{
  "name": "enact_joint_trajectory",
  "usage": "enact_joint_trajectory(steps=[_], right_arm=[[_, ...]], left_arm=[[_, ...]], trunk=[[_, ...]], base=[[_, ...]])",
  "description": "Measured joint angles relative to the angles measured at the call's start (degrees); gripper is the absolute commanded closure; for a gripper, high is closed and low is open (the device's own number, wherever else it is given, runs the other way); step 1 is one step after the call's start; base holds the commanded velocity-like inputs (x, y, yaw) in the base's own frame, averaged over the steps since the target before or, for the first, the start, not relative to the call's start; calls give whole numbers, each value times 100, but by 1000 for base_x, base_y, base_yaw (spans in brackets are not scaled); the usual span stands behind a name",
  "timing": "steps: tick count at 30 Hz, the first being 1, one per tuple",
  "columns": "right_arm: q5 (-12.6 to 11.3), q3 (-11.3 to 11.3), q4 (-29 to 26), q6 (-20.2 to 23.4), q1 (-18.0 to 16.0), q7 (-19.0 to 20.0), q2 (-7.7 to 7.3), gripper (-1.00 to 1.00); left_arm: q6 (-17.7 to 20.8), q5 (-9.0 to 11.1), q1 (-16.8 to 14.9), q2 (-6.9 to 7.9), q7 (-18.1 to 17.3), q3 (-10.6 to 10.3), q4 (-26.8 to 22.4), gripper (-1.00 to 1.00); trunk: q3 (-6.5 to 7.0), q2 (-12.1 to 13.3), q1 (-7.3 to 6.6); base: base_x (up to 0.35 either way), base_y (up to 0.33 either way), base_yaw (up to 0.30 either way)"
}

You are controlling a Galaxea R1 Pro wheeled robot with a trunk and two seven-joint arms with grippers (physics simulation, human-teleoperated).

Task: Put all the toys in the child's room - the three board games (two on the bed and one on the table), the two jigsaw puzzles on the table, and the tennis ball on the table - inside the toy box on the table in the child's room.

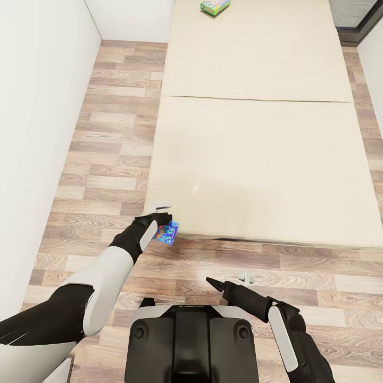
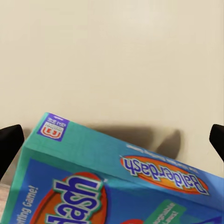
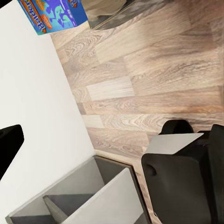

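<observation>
My left gripper (image 1: 162, 211) hangs over the near left corner of the bed (image 1: 255, 159), open at the blue board game (image 1: 166, 232). The box is tilted just past the mattress edge, above the floor. In the left wrist view the blue "Balderdash" box (image 2: 116, 182) lies between the two dark fingertips (image 2: 9, 144), with beige mattress behind it. A second board game (image 1: 215, 6), green-sided with coloured print, lies at the bed's far end. My right gripper (image 1: 226, 277) is low over the floor in front of my base, open and holding nothing. The blue box (image 3: 51, 14) also shows in the right wrist view.
A white wall (image 1: 37, 133) runs along the left, with a strip of wood floor (image 1: 106, 159) between it and the bed. My dark base (image 1: 189, 340) stands at the bed's foot. A grey open unit with a divider (image 3: 88, 196) stands by the wall.
</observation>
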Motion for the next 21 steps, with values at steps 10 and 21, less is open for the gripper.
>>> enact_joint_trajectory(steps=[10, 21], right_arm=[[1, 0, 5, -24, 3, 2, 0, -100], [1, 0, 6, -27, 2, 2, 0, -100]], left_arm=[[0, 4, 1, 0, 0, 5, -3, -100], [-5, 5, 1, 0, 0, 3, -13, -100]], trunk=[[0, 0, 0], [0, 0, 0]], base=[[0, 0, 0], [0, 0, 0]])
